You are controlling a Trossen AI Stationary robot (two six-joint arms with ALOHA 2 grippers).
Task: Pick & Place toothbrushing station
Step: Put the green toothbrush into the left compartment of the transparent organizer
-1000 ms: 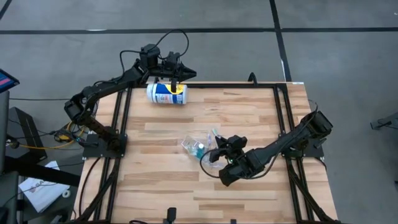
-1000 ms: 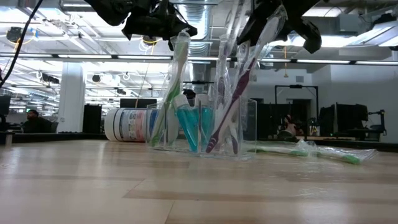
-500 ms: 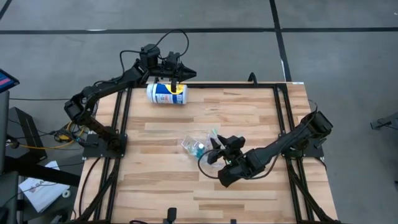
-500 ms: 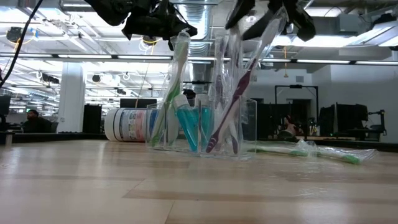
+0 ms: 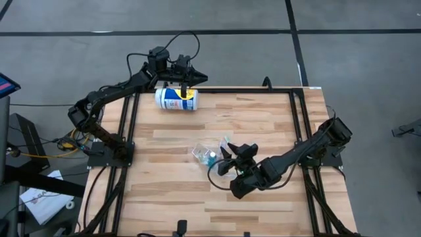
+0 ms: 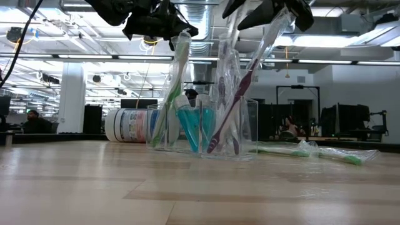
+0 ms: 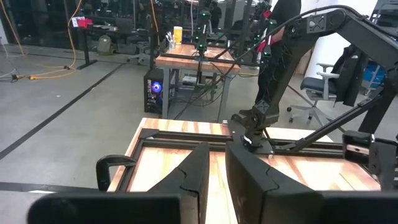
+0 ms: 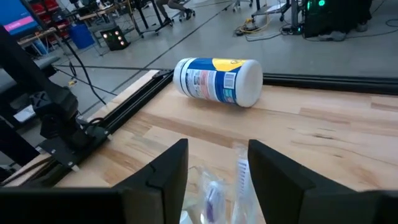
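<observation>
Toothbrushes (image 6: 240, 81) stand upright in a clear cup (image 6: 203, 128) near the middle of the wooden table (image 5: 263, 118), with two blue tubes (image 6: 187, 125) standing among them; the brushes are wrapped in clear film, one green, one pink and one pale; the right gripper (image 5: 227, 162) hangs just above the cup, its fingers (image 8: 165, 171) parted around the top of a wrapped brush without closing on it; one more wrapped green brush (image 6: 319, 152) lies flat on the table just beside the cup; the left gripper (image 5: 193, 78) waits over the far edge of the table, well apart from the cup, its fingers (image 7: 193, 177) close together with only a narrow gap between them and nothing held; a white canister with a blue and yellow label (image 5: 176, 99) lies on its side just below that gripper, near the table's far edge; a person (image 6: 28, 120) shows in the room behind.
</observation>
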